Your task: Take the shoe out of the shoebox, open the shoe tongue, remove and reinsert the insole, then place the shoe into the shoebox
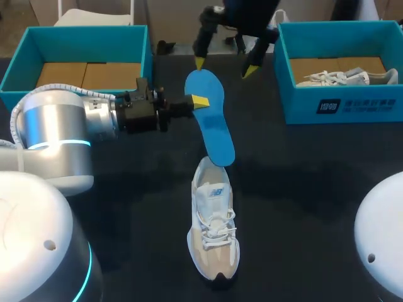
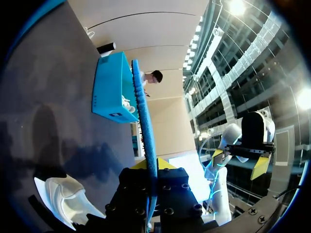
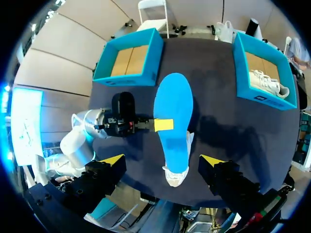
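Shoebox at two o'clock, shoe inside; ten o'clock box, cardboard. Clamps insole in left jaws; right jaws released.

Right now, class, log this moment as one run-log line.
left pincer: shut on blue insole, held above shoe | right pincer: open, empty, over insole | shoe: on table, insole out
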Robot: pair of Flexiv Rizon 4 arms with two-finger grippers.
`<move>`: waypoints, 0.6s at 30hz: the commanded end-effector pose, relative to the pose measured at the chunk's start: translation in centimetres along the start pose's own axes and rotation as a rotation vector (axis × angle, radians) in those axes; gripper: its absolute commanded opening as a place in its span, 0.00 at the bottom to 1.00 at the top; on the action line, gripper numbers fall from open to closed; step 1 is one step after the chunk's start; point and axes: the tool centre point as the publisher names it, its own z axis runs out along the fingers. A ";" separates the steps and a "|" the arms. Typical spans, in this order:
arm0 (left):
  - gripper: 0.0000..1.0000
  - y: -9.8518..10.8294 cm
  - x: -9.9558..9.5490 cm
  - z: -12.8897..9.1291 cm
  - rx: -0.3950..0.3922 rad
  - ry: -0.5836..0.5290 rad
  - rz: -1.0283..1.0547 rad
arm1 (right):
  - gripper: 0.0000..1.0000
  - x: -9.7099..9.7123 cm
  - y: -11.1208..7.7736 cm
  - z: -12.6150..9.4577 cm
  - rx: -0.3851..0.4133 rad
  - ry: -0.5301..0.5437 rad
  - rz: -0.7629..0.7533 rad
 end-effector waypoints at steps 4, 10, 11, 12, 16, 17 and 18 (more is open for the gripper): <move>0.00 0.0 0.0 0.0 -0.002 -0.002 0.000 | 1.00 2.1 0.9 1.5 0.031 -0.335 0.015; 0.00 0.0 0.0 0.0 -0.002 -0.002 0.000 | 1.00 2.6 0.8 1.9 0.008 -0.351 0.042; 0.00 0.0 0.0 0.0 -0.002 -0.002 0.000 | 1.00 2.7 0.7 1.9 0.004 -0.349 0.044; 0.00 0.0 0.0 0.0 -0.002 -0.002 0.000 | 1.00 2.9 0.6 1.8 0.000 -0.349 0.045; 0.00 0.0 0.0 0.0 -0.002 -0.002 0.000 | 1.00 2.9 0.3 1.7 -0.014 -0.315 0.056; 0.00 0.0 0.0 0.0 -0.002 -0.002 0.000 | 1.00 2.7 0.3 1.6 -0.019 -0.290 0.056; 0.00 0.0 0.0 0.0 -0.002 -0.002 0.000 | 1.00 2.5 0.4 1.5 -0.007 -0.251 0.064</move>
